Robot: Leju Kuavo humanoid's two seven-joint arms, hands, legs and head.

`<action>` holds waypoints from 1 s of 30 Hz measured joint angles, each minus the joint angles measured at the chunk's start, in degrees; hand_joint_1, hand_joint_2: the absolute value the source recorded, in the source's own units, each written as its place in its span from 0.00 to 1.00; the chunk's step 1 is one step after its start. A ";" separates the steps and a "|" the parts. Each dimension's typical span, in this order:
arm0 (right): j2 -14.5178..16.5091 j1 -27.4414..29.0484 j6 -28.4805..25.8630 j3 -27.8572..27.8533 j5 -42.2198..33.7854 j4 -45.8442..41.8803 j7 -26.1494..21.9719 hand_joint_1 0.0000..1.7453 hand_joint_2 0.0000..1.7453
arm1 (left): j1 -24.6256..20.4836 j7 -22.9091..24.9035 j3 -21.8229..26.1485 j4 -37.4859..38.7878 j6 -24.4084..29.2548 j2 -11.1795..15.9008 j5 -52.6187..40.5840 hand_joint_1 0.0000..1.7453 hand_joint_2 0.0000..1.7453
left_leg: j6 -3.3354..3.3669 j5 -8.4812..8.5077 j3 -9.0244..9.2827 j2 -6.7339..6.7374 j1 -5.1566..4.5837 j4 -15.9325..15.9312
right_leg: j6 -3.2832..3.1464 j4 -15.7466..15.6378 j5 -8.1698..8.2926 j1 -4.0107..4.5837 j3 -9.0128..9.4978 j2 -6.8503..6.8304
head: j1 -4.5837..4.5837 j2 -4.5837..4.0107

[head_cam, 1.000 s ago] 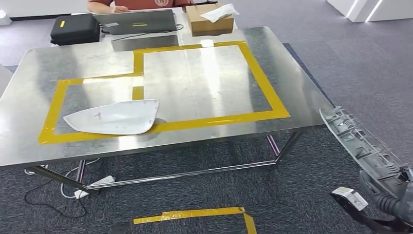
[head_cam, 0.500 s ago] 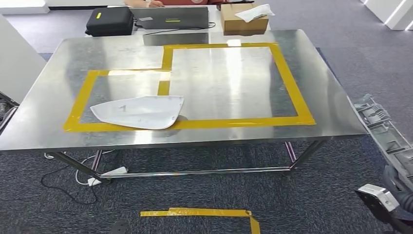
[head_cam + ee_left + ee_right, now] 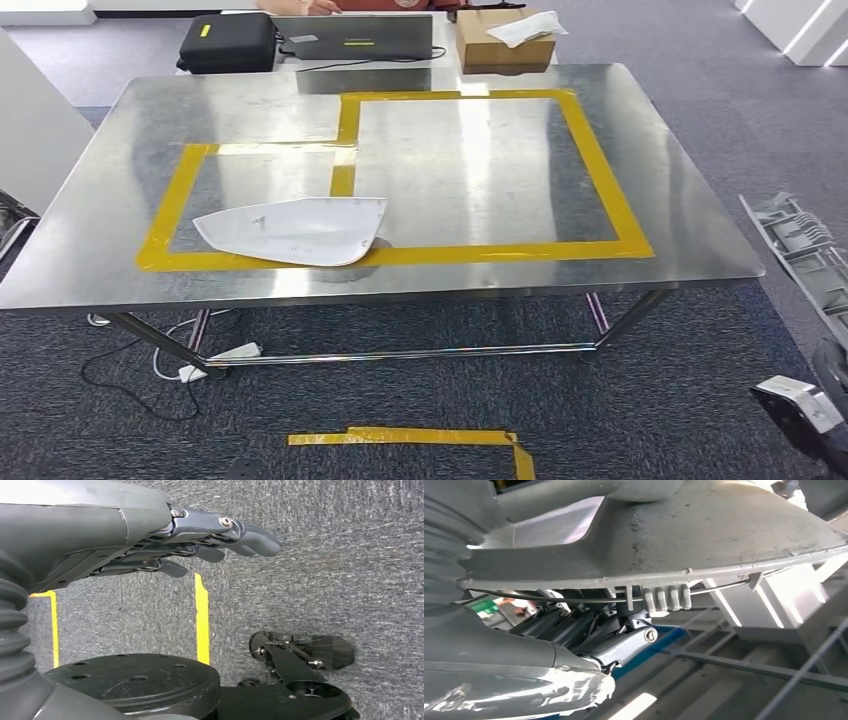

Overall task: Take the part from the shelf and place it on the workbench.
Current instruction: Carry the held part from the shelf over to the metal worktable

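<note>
The right hand (image 3: 589,635) grips the grey part (image 3: 805,255) off the table's (image 3: 690,215) right edge. A white panel (image 3: 295,230) lies on the table. The left hand (image 3: 150,545) hangs with fingers (image 3: 250,532) released, grasping nothing

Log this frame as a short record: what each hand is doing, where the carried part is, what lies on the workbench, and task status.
right hand: grips the grey plastic part from below
left hand: holds nothing, hangs over grey carpet
grey plastic part: off the workbench, beyond its right edge
on workbench: white curved panel in the left yellow-taped box; larger taped box bare
behind workbench: laptop, black case, cardboard box
status: part not yet placed
</note>
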 joint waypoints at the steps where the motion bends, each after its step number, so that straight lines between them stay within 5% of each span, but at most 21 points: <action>1: 0.00 0.00 0.00 0.00 0.00 0.00 0.00 1.00 1.00 | 0.00 0.00 0.00 0.00 0.00 0.00 0.00 0.00 1.00 | 0.00 0.00 0.00 0.00 0.00 0.00 | 0.00 0.00 0.00 0.00 0.00 0.00 | 0.00 0.00; 30: 0.00 0.00 0.00 0.00 0.00 0.00 0.00 1.00 1.00 | 0.00 0.00 0.00 0.00 0.00 0.00 0.00 0.00 1.00 | 0.00 0.00 0.00 0.00 0.00 0.00 | 0.00 0.00 0.00 0.00 0.00 0.00 | 0.00 0.00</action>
